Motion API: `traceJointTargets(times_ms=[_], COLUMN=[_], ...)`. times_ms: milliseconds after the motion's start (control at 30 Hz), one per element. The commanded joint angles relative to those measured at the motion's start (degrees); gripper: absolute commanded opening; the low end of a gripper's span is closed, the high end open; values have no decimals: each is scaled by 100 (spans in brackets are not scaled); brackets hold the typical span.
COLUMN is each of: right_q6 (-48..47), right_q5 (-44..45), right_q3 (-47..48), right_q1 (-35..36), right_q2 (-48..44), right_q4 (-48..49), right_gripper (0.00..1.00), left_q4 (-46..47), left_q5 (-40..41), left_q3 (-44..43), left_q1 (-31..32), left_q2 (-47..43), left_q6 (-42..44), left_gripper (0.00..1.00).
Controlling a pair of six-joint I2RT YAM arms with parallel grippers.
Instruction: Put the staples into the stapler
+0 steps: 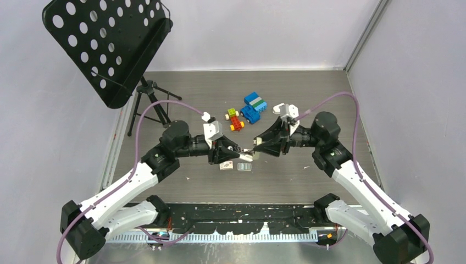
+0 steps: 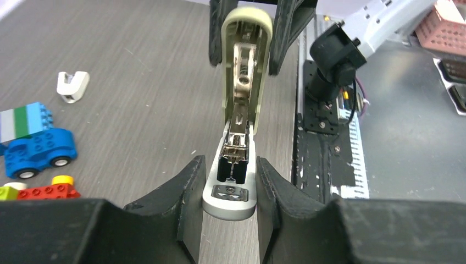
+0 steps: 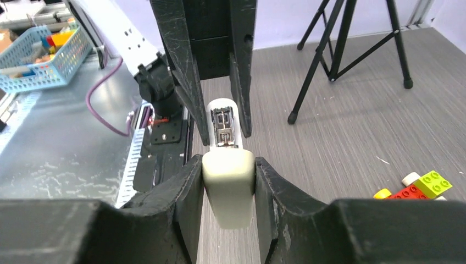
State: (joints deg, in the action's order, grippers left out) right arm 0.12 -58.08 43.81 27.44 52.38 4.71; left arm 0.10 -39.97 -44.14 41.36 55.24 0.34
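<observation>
Stapler (image 2: 242,110) hinged open at mid-surface (image 1: 308,99), spanning the gap between your two hands. Your left hand (image 2: 229,176) is clenched on its white base; your right hand (image 3: 228,168) grasps its grey-beige top. Staples (image 1: 244,166) lie on the surface just near of the stapler, beside a small box (image 1: 225,165)

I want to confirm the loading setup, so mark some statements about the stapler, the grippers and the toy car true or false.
1. The stapler is swung open. True.
2. The left gripper clamps the stapler's base. True.
3. The right gripper is open and empty. False: it is shut on the stapler's lid.
4. A gripper holds the blue toy car. False: it stands on the table, away from both grippers.
</observation>
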Motion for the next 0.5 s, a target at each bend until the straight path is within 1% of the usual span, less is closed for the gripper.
traceJointTargets(times_ms=[0,67,200,300,367,467], right_q6=[2021,2764,4295,5154,5521,5558], right_q5=[53,202,556,939,1302,1633], right_q3=[-435,-614,-1037,-1208,-1274,-1292], right_q1=[-635,-854,-1433,-1706,-1811,-1827], right_q2=[-230,-260,-166,22,100,67], right_q4=[2424,3286,5558,6841,7328,7410], right_gripper=[0,0,0,0,0,0], left_q4=[713,981,1474,1702,2109,2715], left_q5=[541,678,928,1043,1076,1105], left_q3=[372,590,1037,1252,1468,1819], left_q1=[-167,-212,-276,-271,-278,-278], left_q2=[-472,-682,-1131,-1315,-1396,-1431], left_q6=[-398,-599,-1035,-1330,-1662,-2172], left_gripper=[0,0,0,0,0,0])
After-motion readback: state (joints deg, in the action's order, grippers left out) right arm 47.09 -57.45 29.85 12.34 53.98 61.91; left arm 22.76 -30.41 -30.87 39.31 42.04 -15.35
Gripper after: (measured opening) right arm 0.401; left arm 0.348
